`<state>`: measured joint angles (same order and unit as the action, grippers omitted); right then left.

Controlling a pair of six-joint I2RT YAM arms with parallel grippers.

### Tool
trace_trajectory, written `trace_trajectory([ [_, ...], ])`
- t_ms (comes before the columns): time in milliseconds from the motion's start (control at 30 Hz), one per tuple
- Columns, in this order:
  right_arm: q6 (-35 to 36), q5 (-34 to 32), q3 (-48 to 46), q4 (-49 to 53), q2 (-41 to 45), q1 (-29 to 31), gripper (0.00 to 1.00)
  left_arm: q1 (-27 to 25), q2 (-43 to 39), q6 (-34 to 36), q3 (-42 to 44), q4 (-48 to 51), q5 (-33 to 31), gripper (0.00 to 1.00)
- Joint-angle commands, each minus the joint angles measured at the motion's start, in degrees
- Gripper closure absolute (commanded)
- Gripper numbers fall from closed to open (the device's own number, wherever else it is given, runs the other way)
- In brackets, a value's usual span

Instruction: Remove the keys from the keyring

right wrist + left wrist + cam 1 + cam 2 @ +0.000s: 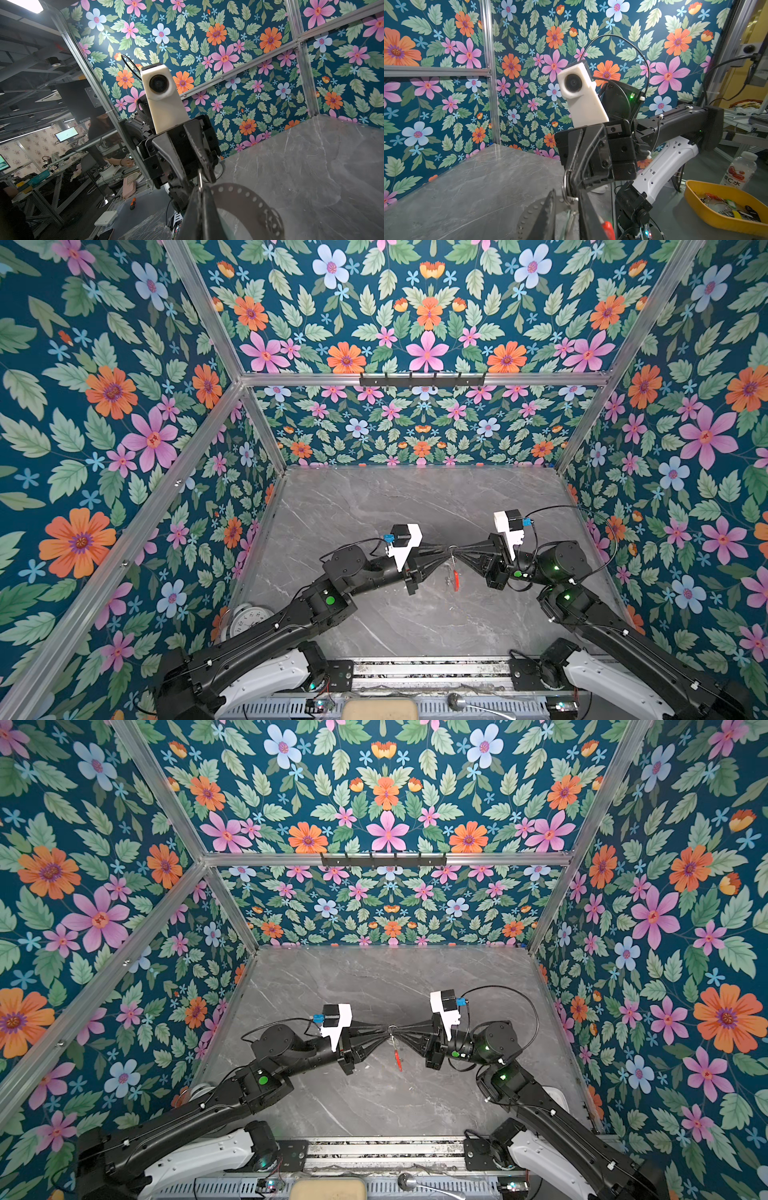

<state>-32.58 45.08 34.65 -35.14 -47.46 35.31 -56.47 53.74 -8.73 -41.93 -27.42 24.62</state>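
The clear plastic bottle (741, 172) has a label that reads "C水". Above the grey marble desk (374, 497), the left hand (202, 176) and the right hand (570, 184) meet tip to tip, only the right clenched on one small silver ring (392, 1029).

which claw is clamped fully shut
The right claw: it is pinched shut on the small metal ring, while the left claw shows a gap between its fingers in the left wrist view.

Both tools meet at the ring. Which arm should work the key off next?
Left, probably. The right tool is shut on the split ring, anchoring the hanging keyring. The left tool meets it tip to tip at that ring, so it can pull without letting the keyring drop.
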Motion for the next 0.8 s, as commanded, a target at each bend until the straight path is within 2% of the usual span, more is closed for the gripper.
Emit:
trace_trajectory([
  [0, -0.12, 0.71, -0.04, -2.48, 0.09, 0.09, 1.0, 0.24, 0.05, -1.01, -0.26, -3.28, 3.49, 0.8],
  [400, -0.03, 0.53, 0.1, -2.51, 0.01, 0.11, 1.0, 0.39, 2.57, -1.99, -1.66, -2.46, 6.68, 0.85],
  [667, 0.03, 0.07, 0.06, -2.4, 0.0, 0.03, 1.0, 0.33, 3.21, -3.74, -1.77, -3.86, 8.24, 1.0],
  [767, -0.03, -0.2, 0.06, -1.89, 0.06, 0.06, 1.0, 0.47, 3.22, -4.3, -2.02, -3.66, 8.0, 1.0],
])
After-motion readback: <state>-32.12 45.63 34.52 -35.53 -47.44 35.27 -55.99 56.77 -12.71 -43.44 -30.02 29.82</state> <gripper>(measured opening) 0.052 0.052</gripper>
